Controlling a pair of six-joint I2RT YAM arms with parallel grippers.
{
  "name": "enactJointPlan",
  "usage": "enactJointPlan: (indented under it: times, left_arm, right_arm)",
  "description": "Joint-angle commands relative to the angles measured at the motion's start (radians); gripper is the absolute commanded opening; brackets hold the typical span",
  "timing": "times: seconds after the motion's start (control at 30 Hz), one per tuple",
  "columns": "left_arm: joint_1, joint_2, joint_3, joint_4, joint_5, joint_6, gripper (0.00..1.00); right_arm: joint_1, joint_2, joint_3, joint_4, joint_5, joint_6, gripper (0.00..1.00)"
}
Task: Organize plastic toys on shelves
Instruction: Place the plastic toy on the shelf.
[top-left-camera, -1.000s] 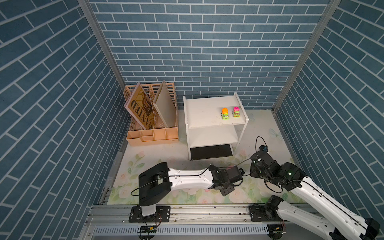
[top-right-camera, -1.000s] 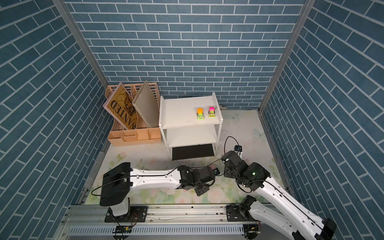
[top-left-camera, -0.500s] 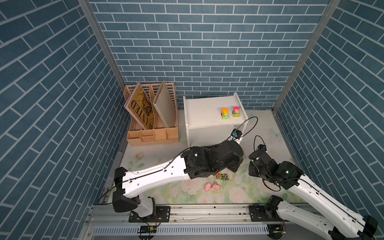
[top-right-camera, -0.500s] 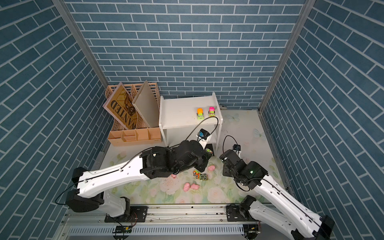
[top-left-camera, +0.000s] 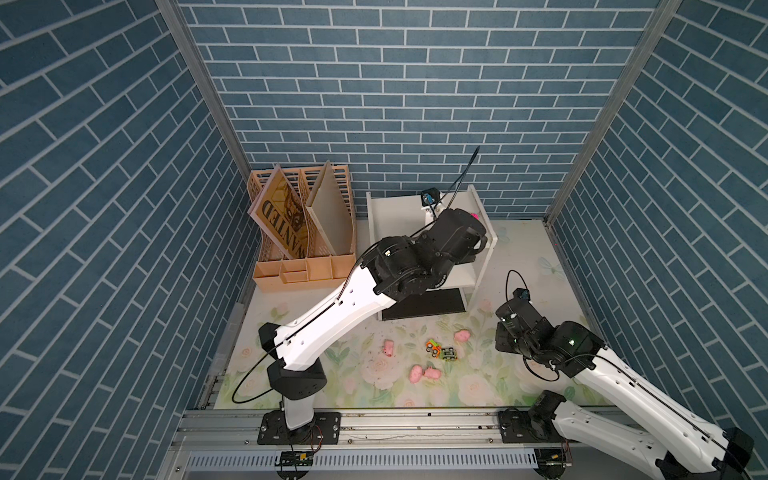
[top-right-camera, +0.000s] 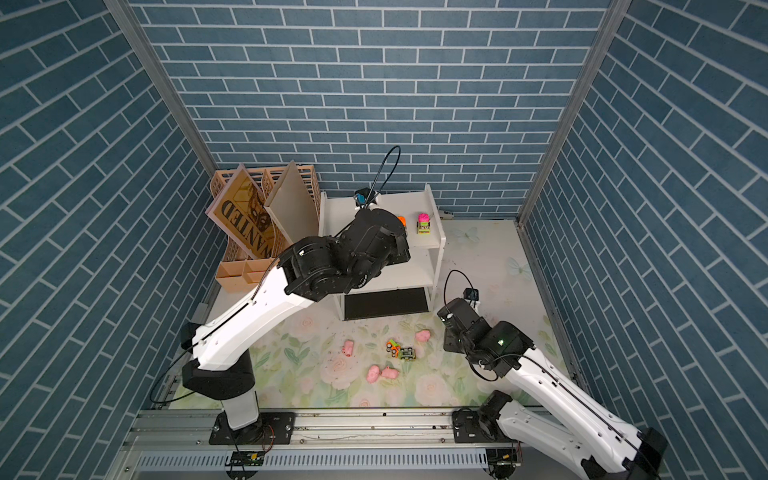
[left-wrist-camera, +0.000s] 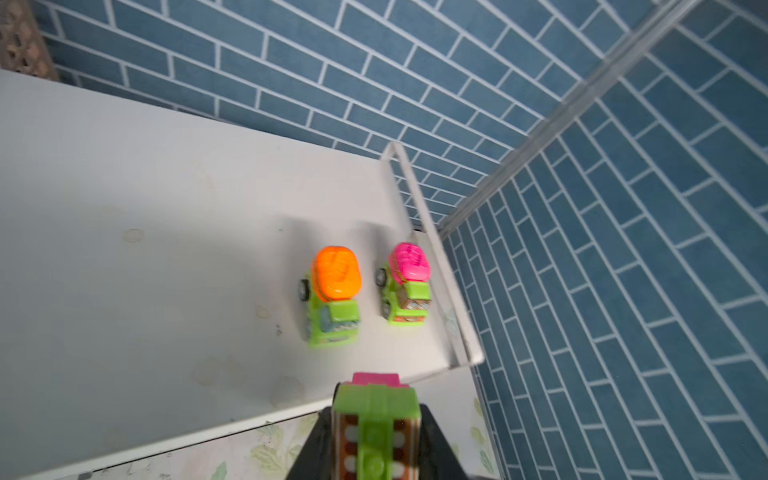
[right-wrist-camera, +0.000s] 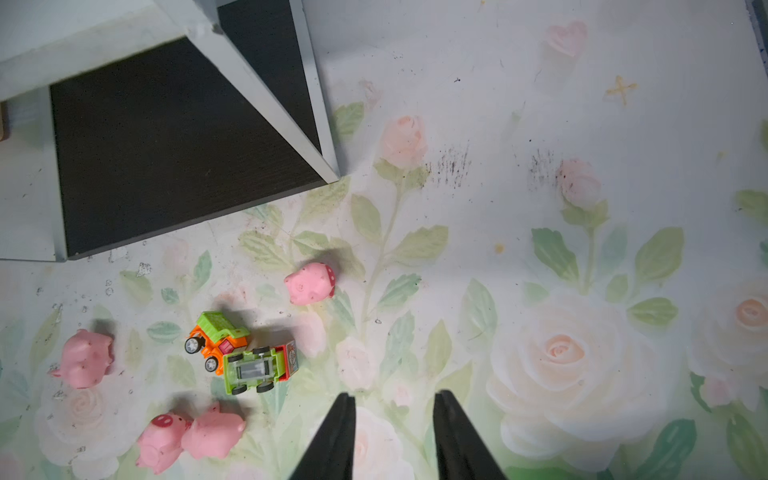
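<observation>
Over to the left gripper: clenched tight on a green truck with a pink rear, pinched between two black fingers. Poised right at the front edge of the top board of the white shelves, close to the side panel; height above the board impossible to judge. Just beyond the fingertips, parked side by side on that board: an orange-topped truck and a pink-topped truck, near each other but not touching. In a top view, the pink-topped truck at about two o'clock from the black left wrist, the orange-topped truck mostly tucked behind it.

Now down to the right gripper: jaws parted, nothing between them, hovering over the floral mat. Out between eight and nine o'clock from that arm's wrist in both top views, loose toys on the mat: an orange truck up against a belly-up green truck, one pig toward the shelves' dark bottom, a lone pig farther out, and a pair of pigs touching each other. All apart from the parted fingers.
</observation>
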Motion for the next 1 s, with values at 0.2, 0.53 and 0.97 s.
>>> enactJointPlan:
  times: [0.2,0.53,0.97]
  left_arm:
    - [0.045,-0.009,0.003,-0.065,-0.06,-0.027,0.0]
    - [0.074,0.024,0.005,-0.107,-0.11,0.001,0.01]
    - [0.079,0.046,-0.01,-0.126,-0.118,0.021,0.12]
  right_arm:
    - [-0.005,0.015,-0.027,0.024,-0.022,-0.03,0.35]
    - [-0.005,0.026,-0.041,0.04,-0.032,-0.031,0.35]
    - [-0.005,0.028,-0.051,0.042,-0.033,-0.028,0.35]
